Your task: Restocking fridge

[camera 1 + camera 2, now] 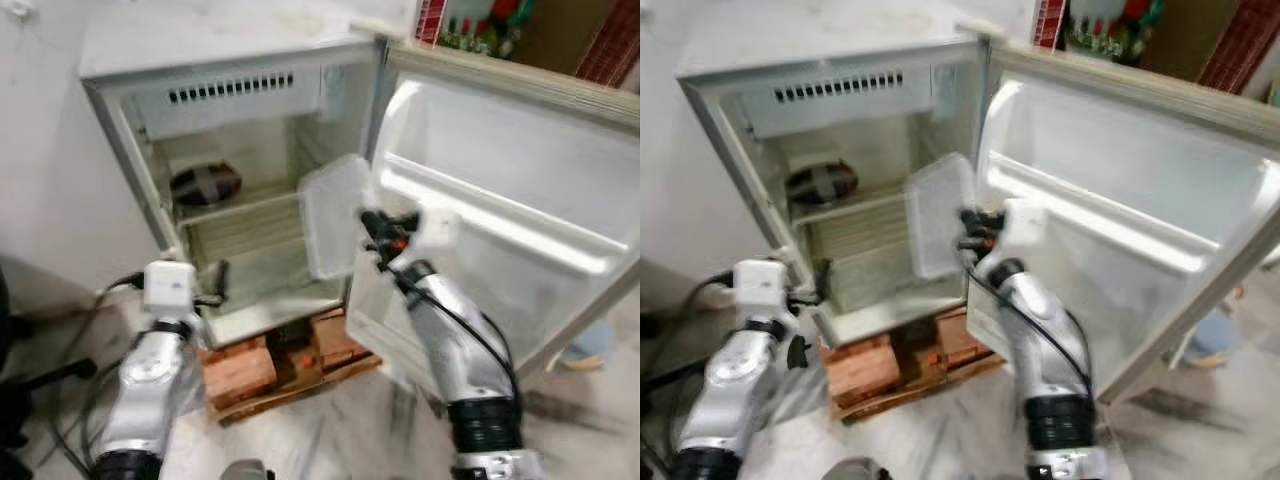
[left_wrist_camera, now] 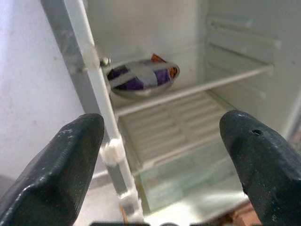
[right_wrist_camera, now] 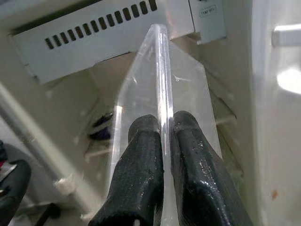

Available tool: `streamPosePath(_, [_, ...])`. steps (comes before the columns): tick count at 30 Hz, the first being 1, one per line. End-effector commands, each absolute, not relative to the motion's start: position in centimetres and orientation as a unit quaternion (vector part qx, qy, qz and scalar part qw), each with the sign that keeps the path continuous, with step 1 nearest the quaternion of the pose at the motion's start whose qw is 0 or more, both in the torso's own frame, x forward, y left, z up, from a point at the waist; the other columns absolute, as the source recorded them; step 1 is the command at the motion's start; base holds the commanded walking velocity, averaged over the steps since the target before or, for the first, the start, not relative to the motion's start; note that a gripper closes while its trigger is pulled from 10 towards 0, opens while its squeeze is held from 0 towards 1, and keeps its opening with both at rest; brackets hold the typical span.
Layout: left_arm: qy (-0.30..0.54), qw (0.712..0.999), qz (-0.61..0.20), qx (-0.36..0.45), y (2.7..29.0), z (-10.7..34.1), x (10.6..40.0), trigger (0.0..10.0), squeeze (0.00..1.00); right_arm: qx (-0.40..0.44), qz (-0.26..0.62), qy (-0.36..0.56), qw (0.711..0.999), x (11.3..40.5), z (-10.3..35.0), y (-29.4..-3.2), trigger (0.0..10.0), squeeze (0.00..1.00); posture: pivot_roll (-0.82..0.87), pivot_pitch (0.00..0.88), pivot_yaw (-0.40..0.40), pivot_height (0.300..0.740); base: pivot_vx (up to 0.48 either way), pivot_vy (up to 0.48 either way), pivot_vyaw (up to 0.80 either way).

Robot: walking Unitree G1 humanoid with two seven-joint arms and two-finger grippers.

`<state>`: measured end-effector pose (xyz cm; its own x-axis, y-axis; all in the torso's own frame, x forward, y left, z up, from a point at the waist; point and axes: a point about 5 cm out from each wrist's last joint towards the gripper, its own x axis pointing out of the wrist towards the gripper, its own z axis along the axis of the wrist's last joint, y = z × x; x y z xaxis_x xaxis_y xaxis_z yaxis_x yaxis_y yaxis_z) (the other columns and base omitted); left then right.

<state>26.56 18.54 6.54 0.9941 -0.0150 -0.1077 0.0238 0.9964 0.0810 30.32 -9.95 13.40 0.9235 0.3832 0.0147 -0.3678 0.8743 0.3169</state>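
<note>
Both head views are motion-blurred, so the dark packet (image 1: 205, 183) on the fridge shelf (image 1: 240, 208) is seen more clearly in the left wrist view. The open fridge door (image 1: 520, 200) is cut off at the frame's edge. The clear container (image 1: 335, 215) hides part of the fridge interior behind it.

Even, bright daylight; both eye views are softly motion-blurred throughout. Glare washes the fridge door's (image 1: 520, 200) inner liner and blows out highlights in the right wrist view. The left gripper's fingers (image 2: 56, 174) loom dark and fairly sharp; the fridge interior (image 2: 178, 127) is moderately sharp.
</note>
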Motion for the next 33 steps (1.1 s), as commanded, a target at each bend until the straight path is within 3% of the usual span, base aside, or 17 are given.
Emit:
streamPosePath(1, [0.046,0.998,-0.016,0.039,17.84,6.8,26.74,10.0,0.0,0.155,0.18,0.016,0.971,30.37,13.69,-10.81,10.0,0.0,0.08,0.01,-0.004,0.74,0.0,0.0,0.0])
streamPosePath(11, [0.039,0.998,-0.019,0.046,17.64,6.92,26.8,10.0,0.0,0.15,0.182,0.016,0.972,30.34,13.66,-10.87,10.0,0.0,0.07,0.008,-0.005,0.74,0.0,0.0,0.0])
streamPosePath(33, [0.038,0.998,-0.018,0.042,17.54,6.93,26.77,10.0,0.0,0.149,0.188,0.016,0.971,30.43,13.75,-10.74,10.0,0.0,0.07,0.008,-0.007,0.74,0.4,0.0,0.0])
